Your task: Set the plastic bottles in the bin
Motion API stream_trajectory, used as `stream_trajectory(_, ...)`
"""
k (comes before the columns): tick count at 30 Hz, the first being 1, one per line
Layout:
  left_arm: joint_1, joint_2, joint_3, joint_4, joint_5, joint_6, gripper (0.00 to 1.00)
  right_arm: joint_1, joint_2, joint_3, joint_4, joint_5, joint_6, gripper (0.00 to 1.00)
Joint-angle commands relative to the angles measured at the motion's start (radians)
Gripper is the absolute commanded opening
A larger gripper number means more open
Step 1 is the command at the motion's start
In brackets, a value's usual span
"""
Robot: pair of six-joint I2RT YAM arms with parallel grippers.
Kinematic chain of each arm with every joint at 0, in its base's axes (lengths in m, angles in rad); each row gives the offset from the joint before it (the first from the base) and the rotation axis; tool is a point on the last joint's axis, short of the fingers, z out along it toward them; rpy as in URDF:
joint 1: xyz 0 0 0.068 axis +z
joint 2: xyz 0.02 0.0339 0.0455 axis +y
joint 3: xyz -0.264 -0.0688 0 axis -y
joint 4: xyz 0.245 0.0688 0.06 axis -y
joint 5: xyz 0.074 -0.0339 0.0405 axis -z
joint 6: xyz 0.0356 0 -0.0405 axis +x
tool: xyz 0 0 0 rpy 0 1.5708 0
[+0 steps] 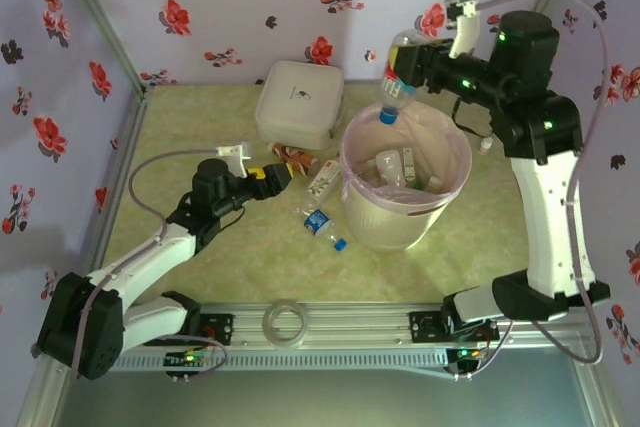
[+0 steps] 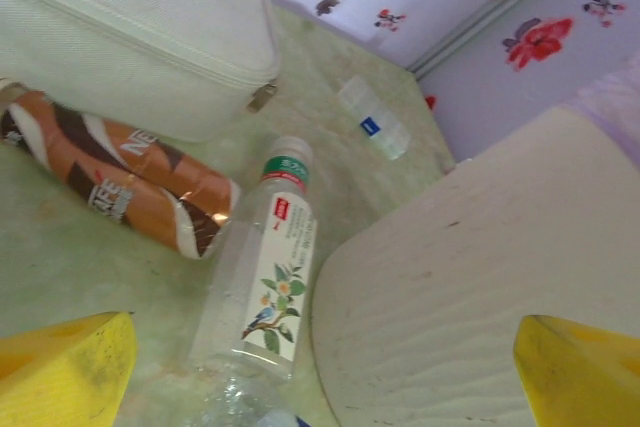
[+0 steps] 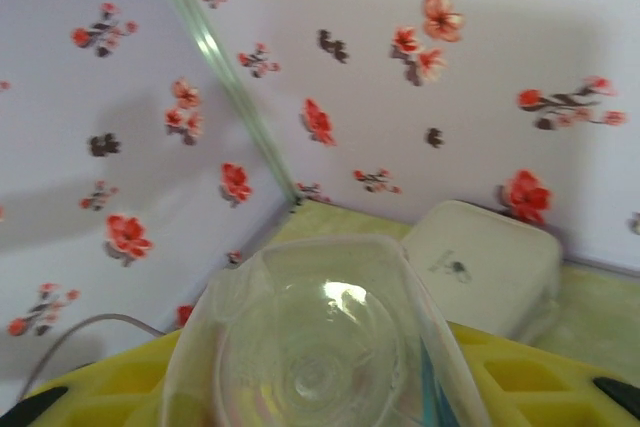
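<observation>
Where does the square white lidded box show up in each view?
Top external: white box upper centre, left of the bin.
Left wrist: white box top left, above the brown bottle.
Right wrist: white box lower right, beyond the clear bottle.
Shared landmark: the flowered wall behind it.

Likely lab booth, floral walls (image 1: pixel 230 7), aluminium frame (image 1: pixel 350 342)
</observation>
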Motion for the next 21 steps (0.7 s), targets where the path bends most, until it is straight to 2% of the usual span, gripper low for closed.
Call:
stream_trajectory(1, -0.005, 0.018, 0.042, -0.047, -0.063, -0.031, 0.97, -0.011, -0.034, -0.030, -0.141, 0.169, -0.084, 0.42)
stream_trajectory(6, -0.005, 0.054, 0.059, -0.151, -0.145, -0.151, 0.96, -0.011, -0.083, -0.081, -0.230, 0.330, -0.128, 0.41)
stream_trajectory(15, -0.007, 0.098, 0.035, -0.214, -0.190, -0.257, 0.96, -0.001, -0.076, -0.190, -0.312, 0.339, -0.157, 0.41)
stream_trajectory(21, -0.011, 0.081, 0.012, -0.238, -0.223, -0.294, 0.97, 0.072, -0.043, -0.295, -0.275, 0.373, -0.151, 0.40)
